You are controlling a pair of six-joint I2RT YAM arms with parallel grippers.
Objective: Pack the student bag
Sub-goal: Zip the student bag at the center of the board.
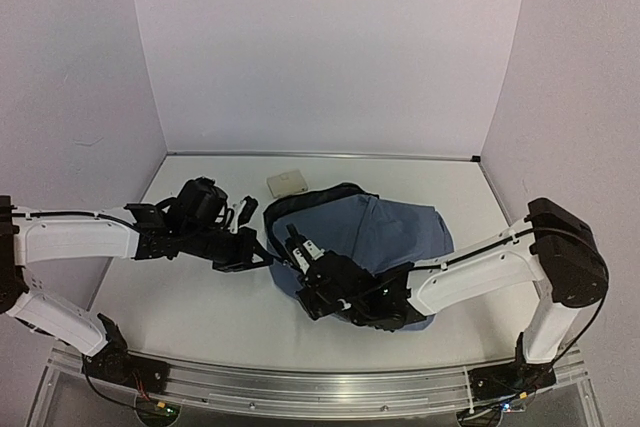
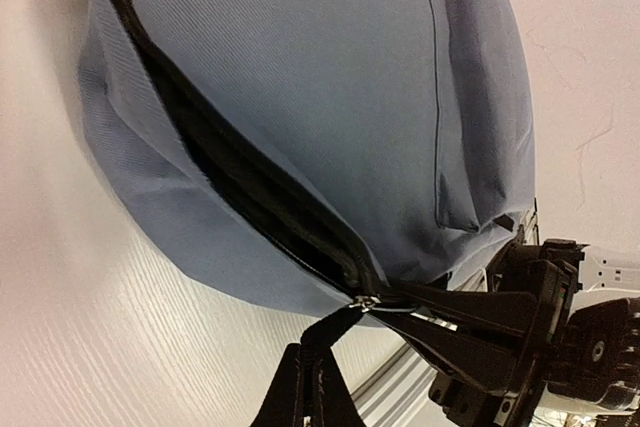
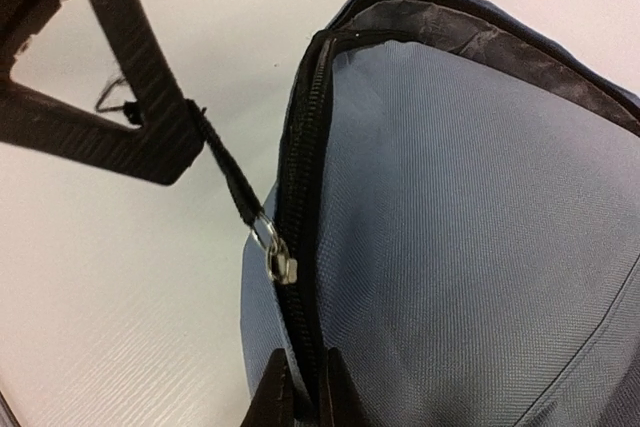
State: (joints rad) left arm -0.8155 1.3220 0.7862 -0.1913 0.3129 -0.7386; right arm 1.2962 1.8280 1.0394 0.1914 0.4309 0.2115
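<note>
Student bag (image 1: 385, 232) lay flat a little right of the middle of the table (image 1: 200, 317), its zipped rim turned toward 9 o'clock, where both arms met it. The left gripper (image 2: 305, 387), reaching in from 9 o'clock, was pinched shut on the black zip pull (image 3: 232, 182), apparently to drag the slider (image 3: 280, 265) along. The right gripper (image 3: 300, 392), coming from 4 o'clock, was clamped shut on the bag's rim just behind that slider, likely as an anchor so the soft cloth would not follow the pull. A small cream pad (image 1: 287, 183) sat just beside the bag at its 11 o'clock. Overhead, both grips were lost among black parts. The right wrist view showed pull, ring and slider plainly. Only the left wrist view showed the dark gap (image 2: 240, 187) of the mouth running up to the slider.
</note>
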